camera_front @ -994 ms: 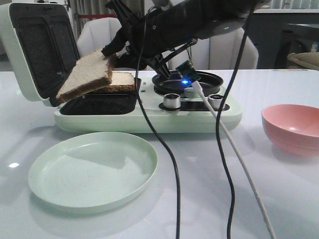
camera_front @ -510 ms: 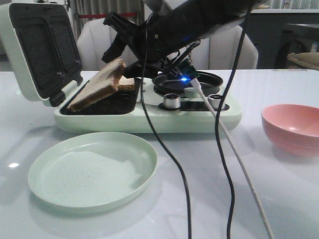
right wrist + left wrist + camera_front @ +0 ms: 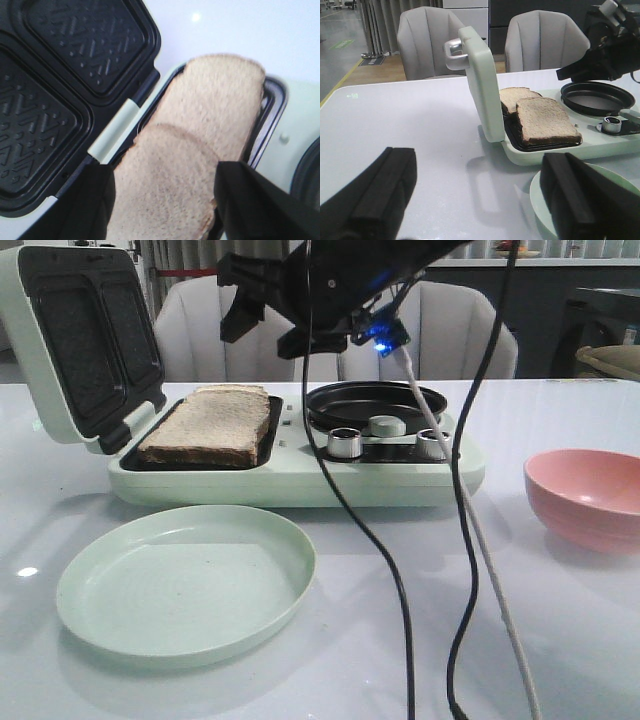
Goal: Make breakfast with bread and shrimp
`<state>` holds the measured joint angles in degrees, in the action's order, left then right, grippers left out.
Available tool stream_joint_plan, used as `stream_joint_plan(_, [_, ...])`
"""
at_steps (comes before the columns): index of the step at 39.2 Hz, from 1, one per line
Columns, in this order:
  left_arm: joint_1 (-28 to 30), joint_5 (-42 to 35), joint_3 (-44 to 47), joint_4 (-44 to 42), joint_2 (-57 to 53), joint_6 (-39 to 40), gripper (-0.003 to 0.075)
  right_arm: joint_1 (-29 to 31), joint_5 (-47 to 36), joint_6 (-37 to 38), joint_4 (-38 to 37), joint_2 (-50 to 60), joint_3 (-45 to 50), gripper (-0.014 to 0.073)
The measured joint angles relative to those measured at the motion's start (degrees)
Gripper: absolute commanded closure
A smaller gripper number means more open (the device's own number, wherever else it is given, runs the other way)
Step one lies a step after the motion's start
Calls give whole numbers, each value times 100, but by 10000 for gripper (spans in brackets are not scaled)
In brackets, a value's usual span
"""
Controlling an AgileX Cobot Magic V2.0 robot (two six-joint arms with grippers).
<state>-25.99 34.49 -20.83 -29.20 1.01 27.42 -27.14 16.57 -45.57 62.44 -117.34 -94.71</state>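
Front view: the right tool (image 3: 262, 302) hangs with jaws spread and empty above two bread (image 3: 210, 425) slices, which lie overlapping in the sandwich maker's (image 3: 300, 480) open tray. Bread looks light, soft and easily torn; grip by the crust. Left tool (image 3: 470, 200) also gapes empty.

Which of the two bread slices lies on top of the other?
The front slice, nearer the green plate; it overlaps the rear slice beside the lid.
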Motion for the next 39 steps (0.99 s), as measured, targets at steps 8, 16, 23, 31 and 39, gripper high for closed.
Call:
stream_joint_plan(8, [0,0,0,0,0,0,155,191,167,11,-767,567,0,64])
stream_joint_plan(16, [0,0,0,0,0,0,155,668,953,516,-1937,1273,0,64])
stream_joint_plan(23, [0,0,0,0,0,0,155,1181,1956,1572,-3655,1904,0,64])
stream_joint_plan(31, [0,0,0,0,0,0,155,1821,2800,2216,-4440,2597,0,64])
stream_joint_plan(39, [0,0,0,0,0,0,155,2321,2942,2252,-4328,3468,271,64])
